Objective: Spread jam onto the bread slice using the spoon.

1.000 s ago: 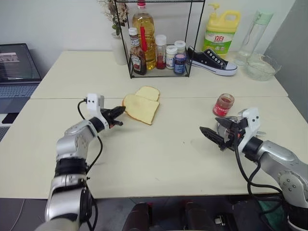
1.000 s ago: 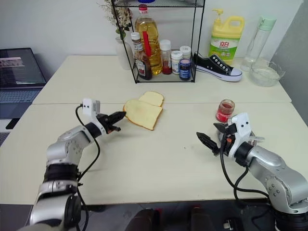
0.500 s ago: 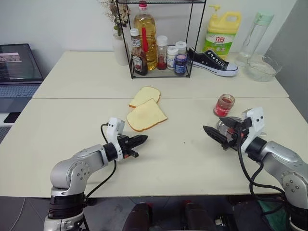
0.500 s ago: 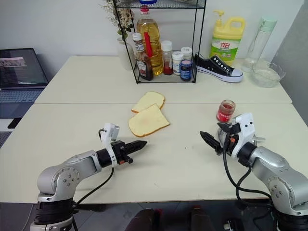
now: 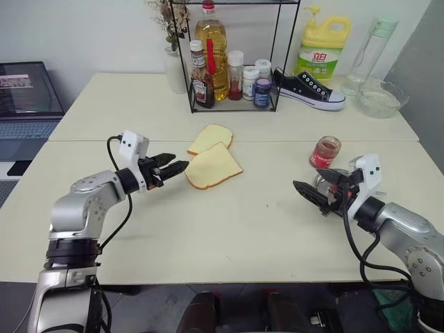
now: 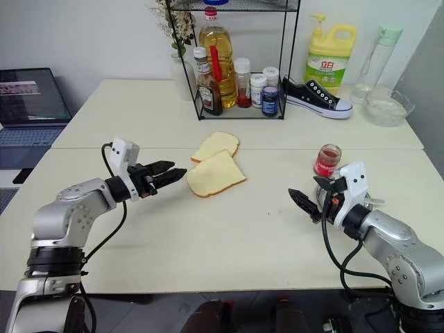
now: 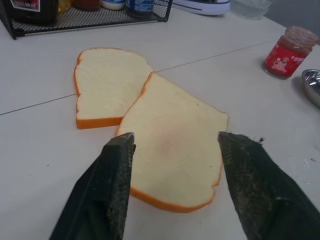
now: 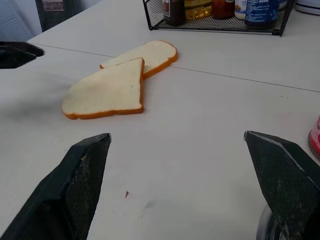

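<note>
At centre frame the bread slice (image 5: 213, 167) lies flat, its edge overlapping a smaller slice (image 5: 210, 136); the left gripper (image 5: 170, 166) points at it, fingers apart and empty. At right, the jam (image 5: 322, 151) stands behind the wide-open right gripper (image 5: 313, 195)

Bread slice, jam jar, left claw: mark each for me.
bread slice (image 5: 214, 168): left eye view, middle of its pale top face.
jam jar (image 5: 323, 151): left eye view, red middle of the glass body.
left claw (image 5: 173, 166): left eye view, midway between its open fingertips.
</note>
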`<state>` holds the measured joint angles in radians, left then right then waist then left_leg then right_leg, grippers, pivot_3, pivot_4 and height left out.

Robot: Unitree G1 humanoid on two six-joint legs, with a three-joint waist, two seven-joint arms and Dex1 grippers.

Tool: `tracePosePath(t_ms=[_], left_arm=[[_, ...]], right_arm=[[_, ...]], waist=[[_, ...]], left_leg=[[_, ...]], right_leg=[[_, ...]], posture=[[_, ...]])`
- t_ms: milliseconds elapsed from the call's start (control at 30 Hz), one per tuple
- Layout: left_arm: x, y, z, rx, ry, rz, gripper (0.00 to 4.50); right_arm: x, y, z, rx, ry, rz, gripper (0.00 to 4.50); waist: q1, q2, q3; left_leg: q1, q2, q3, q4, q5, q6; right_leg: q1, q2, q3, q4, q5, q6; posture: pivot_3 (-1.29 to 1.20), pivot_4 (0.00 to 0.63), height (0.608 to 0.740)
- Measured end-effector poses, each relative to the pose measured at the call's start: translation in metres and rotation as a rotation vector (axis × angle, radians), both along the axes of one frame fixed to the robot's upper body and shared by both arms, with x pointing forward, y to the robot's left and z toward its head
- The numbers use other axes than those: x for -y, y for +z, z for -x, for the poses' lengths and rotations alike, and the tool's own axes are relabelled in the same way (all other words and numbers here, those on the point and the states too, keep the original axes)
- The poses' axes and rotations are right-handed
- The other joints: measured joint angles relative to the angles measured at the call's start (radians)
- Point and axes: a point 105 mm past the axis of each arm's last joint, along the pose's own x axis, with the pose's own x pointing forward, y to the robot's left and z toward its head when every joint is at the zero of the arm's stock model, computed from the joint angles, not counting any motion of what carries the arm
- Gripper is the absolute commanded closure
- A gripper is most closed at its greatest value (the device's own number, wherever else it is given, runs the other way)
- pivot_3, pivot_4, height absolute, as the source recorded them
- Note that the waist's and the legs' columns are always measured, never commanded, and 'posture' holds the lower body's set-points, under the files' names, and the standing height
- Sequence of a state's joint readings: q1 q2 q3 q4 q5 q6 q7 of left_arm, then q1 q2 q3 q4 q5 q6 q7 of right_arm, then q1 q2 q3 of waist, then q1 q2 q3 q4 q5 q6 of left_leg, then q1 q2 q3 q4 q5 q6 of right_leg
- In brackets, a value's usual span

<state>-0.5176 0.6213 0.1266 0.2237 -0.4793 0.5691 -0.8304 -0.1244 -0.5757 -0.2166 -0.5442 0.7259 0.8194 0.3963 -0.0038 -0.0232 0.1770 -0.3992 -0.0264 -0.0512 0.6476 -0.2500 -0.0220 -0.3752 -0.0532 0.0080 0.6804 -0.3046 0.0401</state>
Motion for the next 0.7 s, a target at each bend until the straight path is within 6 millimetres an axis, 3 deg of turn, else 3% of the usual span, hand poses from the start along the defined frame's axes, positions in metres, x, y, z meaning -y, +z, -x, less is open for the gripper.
tracePosePath(t_ms=[67, 267, 400, 500, 567, 700], left_arm=[[0.001, -0.006, -0.011, -0.005, -0.002, 0.02, 0.04], [0.014, -0.017, -0.043, -0.029, -0.046, 0.034, 0.04], [0.012, -0.026, -0.048, -0.091, -0.052, 0.028, 0.04], [0.007, -0.043, -0.044, -0.157, -0.052, 0.026, 0.04], [0.007, -0.042, -0.044, -0.161, -0.059, 0.037, 0.04], [0.008, -0.043, -0.043, -0.175, -0.082, 0.039, 0.96]], right_arm=[[0.0, 0.0, 0.0, 0.001, 0.0, -0.001, 0.0], [0.0, 0.003, -0.001, 0.008, -0.002, -0.001, 0.0], [0.001, 0.0, 0.001, -0.012, -0.001, -0.001, 0.0], [-0.008, 0.001, 0.016, -0.049, 0.081, -0.033, 0.0], [-0.021, 0.006, 0.029, -0.071, 0.176, -0.051, 0.0], [-0.039, 0.012, 0.051, -0.097, 0.328, -0.045, 0.0]], waist=[[0.002, 0.0, 0.0], [-0.001, -0.001, 0.0], [-0.01, -0.001, 0.0], [-0.016, -0.001, 0.0], [-0.021, -0.001, 0.0], [-0.023, -0.002, 0.0]], left_leg=[[0.0, 0.0, -0.001, 0.0, 0.0, 0.0], [-0.001, -0.001, 0.0, 0.0, 0.0, 0.0], [-0.001, 0.0, 0.001, 0.0, 0.0, 0.0], [-0.002, 0.0, 0.0, -0.001, 0.0, 0.0], [-0.002, 0.001, 0.0, 0.0, 0.0, 0.0], [-0.002, 0.001, -0.001, 0.0, 0.0, 0.0]], right_leg=[[0.0, 0.0, -0.001, 0.0, 0.0, 0.0], [-0.001, 0.002, -0.004, 0.0, 0.0, 0.0], [-0.002, 0.002, -0.003, 0.001, 0.0, 0.0], [-0.003, 0.002, -0.004, 0.001, 0.0, 0.0], [-0.002, 0.002, -0.004, 0.001, 0.0, 0.0], [-0.002, 0.002, -0.004, 0.001, 0.0, 0.0]], posture=[[0.0, 0.15, 0.74], [0.0, 0.15, 0.74], [0.0, 0.15, 0.74], [0.0, 0.15, 0.74], [0.0, 0.15, 0.74], [0.0, 0.15, 0.74]])
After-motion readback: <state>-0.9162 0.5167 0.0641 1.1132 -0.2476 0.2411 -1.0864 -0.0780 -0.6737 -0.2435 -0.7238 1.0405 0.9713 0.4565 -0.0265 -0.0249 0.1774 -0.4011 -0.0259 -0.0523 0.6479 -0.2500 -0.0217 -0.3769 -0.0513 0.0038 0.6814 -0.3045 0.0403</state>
